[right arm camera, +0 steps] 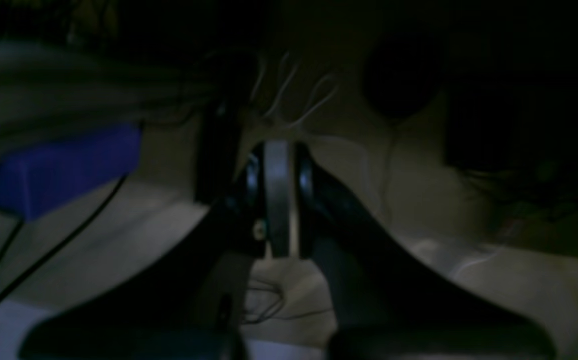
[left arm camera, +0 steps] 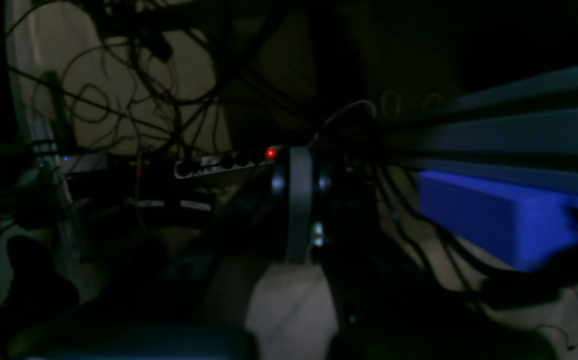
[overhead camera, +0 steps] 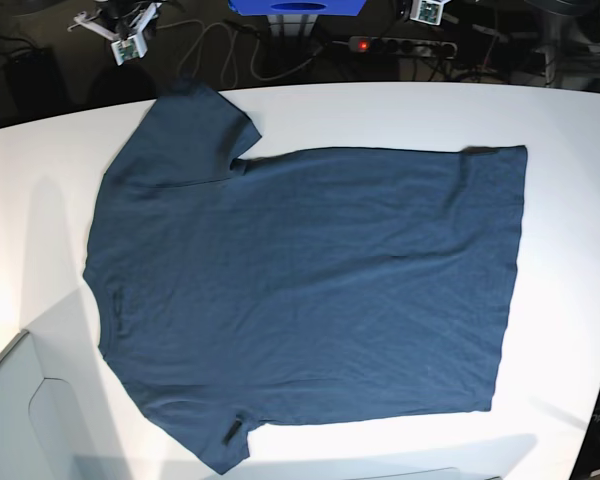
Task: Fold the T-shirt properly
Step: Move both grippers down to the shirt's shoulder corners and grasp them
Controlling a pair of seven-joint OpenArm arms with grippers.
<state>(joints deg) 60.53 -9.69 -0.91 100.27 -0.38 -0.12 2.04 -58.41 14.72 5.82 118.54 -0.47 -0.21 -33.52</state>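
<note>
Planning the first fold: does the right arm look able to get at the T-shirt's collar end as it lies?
Probably yes: the T-shirt lies flat on the white table with nothing on it, collar toward that arm's side, though little of either arm shows in the base view.

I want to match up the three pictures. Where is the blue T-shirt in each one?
Base view: the T-shirt lies spread flat across the middle of the white table, neck to the left.
Left wrist view: not in it; too dark, cables, a power strip and a blue box.
Right wrist view: not in it.
Shared landmark: the bright blue box at the base view's top edge shows at right in the left wrist view and at left in the right wrist view.
</note>
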